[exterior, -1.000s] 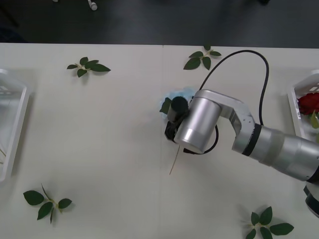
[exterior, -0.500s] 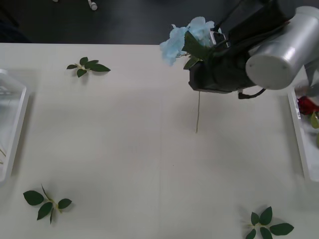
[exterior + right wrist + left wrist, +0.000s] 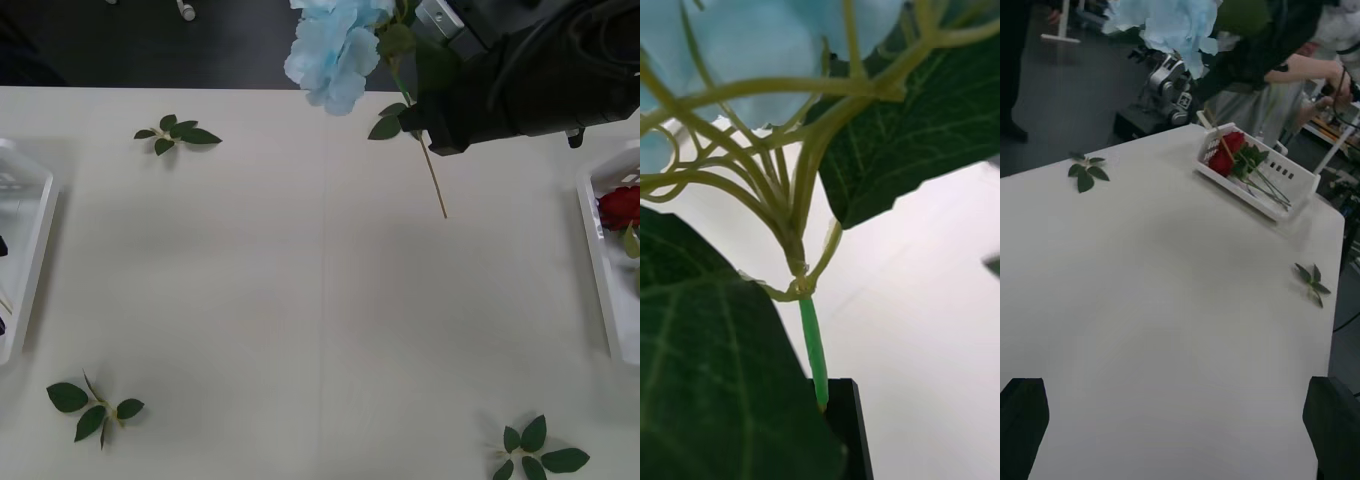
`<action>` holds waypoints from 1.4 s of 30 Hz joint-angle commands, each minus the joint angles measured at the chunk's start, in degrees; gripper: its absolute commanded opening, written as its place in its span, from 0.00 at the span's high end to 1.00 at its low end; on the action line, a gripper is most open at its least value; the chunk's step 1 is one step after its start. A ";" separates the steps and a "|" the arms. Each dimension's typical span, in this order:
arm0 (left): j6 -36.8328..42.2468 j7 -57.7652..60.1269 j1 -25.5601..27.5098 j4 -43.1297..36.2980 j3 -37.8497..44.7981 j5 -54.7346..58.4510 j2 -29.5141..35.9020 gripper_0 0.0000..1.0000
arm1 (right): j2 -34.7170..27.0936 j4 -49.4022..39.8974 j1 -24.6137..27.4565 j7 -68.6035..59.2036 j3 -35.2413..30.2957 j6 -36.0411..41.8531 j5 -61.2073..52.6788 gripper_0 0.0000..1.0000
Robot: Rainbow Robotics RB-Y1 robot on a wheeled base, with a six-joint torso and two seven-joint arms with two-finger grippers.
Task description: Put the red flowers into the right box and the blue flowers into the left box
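Note:
One blue flower (image 3: 335, 45), a pale-blue cluster with big green leaves, hangs high over the far middle of the table. My right gripper (image 3: 425, 125) is shut on its stem, whose thin end (image 3: 440, 195) points down. In the right wrist view the green stem (image 3: 814, 352) runs into a black finger (image 3: 846, 427). The right box (image 3: 600, 255) at the right edge holds red flowers (image 3: 620, 205), seen again as red flowers (image 3: 1225, 154) in the box (image 3: 1296, 191). The left box (image 3: 25, 240) sits at the left edge. My left gripper (image 3: 1176, 394) stays open above the table.
Loose green leaf sprigs lie at the far left (image 3: 178, 133), the near left (image 3: 95, 405) and the near right (image 3: 540, 450); another (image 3: 388, 125) sits under the lifted flower. A person's arm shows beyond the right box.
My right gripper took the blue flower off the table's middle and lifted it up and toward the far right. The flower now hangs higher than half a second ago.

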 commanded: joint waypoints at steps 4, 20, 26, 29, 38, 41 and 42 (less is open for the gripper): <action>2.15 -1.57 -4.35 -0.75 -2.03 0.24 0.40 0.00 | 0.04 -5.37 6.82 18.66 -0.94 -10.50 -6.03 1.00; 2.15 -1.70 -11.03 -0.66 -6.77 -8.98 -4.61 0.00 | 9.01 -10.20 11.13 28.59 18.84 -40.21 -2.87 1.00; 2.15 -1.70 -12.00 -0.66 -7.48 -11.80 -7.43 0.00 | 12.79 -7.48 6.56 28.06 24.46 -40.83 -1.64 1.00; 2.15 -1.70 -12.70 -0.66 -8.18 -13.47 -8.57 0.00 | 15.34 -5.81 5.42 27.97 26.48 -43.02 -1.11 1.00; 2.15 -1.70 -14.72 -0.57 -10.46 -17.69 -12.17 0.00 | 22.90 2.36 0.67 27.80 32.72 -48.74 0.56 1.00; 1.97 -1.70 -15.07 -0.57 -11.17 -18.83 -13.75 0.00 | 24.57 4.47 -0.56 27.71 33.34 -49.09 0.74 1.00; 1.71 -1.70 -15.16 -0.57 -11.43 -19.27 -14.19 0.00 | 25.09 5.09 -0.91 27.62 33.34 -49.09 0.74 1.00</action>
